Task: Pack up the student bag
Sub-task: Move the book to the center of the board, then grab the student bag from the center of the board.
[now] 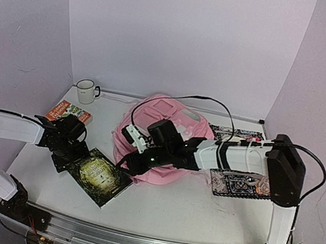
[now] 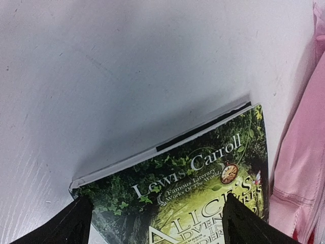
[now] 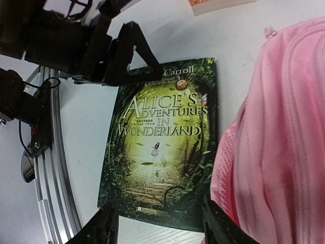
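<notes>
The student bag [image 1: 164, 132], pink and soft, lies slumped in the middle of the table. A green "Alice's Adventures in Wonderland" book [image 1: 100, 178] lies flat just left of it, also seen in the left wrist view [image 2: 203, 183] and the right wrist view [image 3: 162, 147]. My left gripper [image 2: 160, 229] is open, its fingers straddling the book's top edge. My right gripper [image 3: 160, 231] is open above the book's lower edge with nothing between its fingers. Its right finger [image 3: 223, 229] sits close against the bag's pink fabric [image 3: 284, 142].
A white mug [image 1: 85, 90] stands at the back left, with an orange book [image 1: 69, 112] in front of it. A black-and-white patterned cloth lies right of the bag, partly under my right arm. A metal rail [image 3: 51, 168] runs along the near table edge.
</notes>
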Robot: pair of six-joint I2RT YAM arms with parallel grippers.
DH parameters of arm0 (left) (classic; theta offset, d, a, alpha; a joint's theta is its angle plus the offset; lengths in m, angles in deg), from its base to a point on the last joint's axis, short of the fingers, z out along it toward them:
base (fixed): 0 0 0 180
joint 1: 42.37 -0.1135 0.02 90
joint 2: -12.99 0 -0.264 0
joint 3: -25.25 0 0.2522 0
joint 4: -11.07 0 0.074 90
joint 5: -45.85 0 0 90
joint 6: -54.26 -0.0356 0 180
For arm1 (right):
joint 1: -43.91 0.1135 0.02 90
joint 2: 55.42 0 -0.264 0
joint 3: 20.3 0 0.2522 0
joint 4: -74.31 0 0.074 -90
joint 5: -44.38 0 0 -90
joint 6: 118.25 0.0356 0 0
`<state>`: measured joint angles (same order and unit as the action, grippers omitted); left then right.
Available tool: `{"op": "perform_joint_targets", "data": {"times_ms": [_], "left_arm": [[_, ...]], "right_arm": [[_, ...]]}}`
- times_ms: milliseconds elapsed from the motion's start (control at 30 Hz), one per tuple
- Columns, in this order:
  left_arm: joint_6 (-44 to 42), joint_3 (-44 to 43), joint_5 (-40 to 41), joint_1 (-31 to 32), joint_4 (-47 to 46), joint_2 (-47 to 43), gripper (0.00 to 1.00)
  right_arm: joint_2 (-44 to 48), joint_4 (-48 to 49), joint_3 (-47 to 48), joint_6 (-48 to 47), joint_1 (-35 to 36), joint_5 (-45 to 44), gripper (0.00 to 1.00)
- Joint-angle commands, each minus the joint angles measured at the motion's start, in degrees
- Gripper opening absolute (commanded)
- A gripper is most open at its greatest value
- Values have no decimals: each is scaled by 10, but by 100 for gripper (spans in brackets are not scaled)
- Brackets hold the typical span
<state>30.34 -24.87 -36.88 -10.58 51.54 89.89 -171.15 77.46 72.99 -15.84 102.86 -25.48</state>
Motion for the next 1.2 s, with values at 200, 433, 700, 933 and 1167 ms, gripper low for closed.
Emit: {"op": "perform_joint_targets", "data": {"times_ms": [200,433,700,933,1167], "left_arm": [[-21,46,-35,-7,-68,31,90],[-39,63,-43,-6,-69,34,90],[-49,54,-85,20,-87,62,90],[-21,22,-121,108,-121,75,89],[-16,32,-92,122,-111,-6,89]], "right_arm": [[-117,-106,114,24,19,-55,59],[-103,-143,90,57,19,-201,67],[-113,-149,74,57,30,-121,61],[-63,-152,-1,91,40,-73,58],[15,-153,-71,130,37,-80,59]]}}
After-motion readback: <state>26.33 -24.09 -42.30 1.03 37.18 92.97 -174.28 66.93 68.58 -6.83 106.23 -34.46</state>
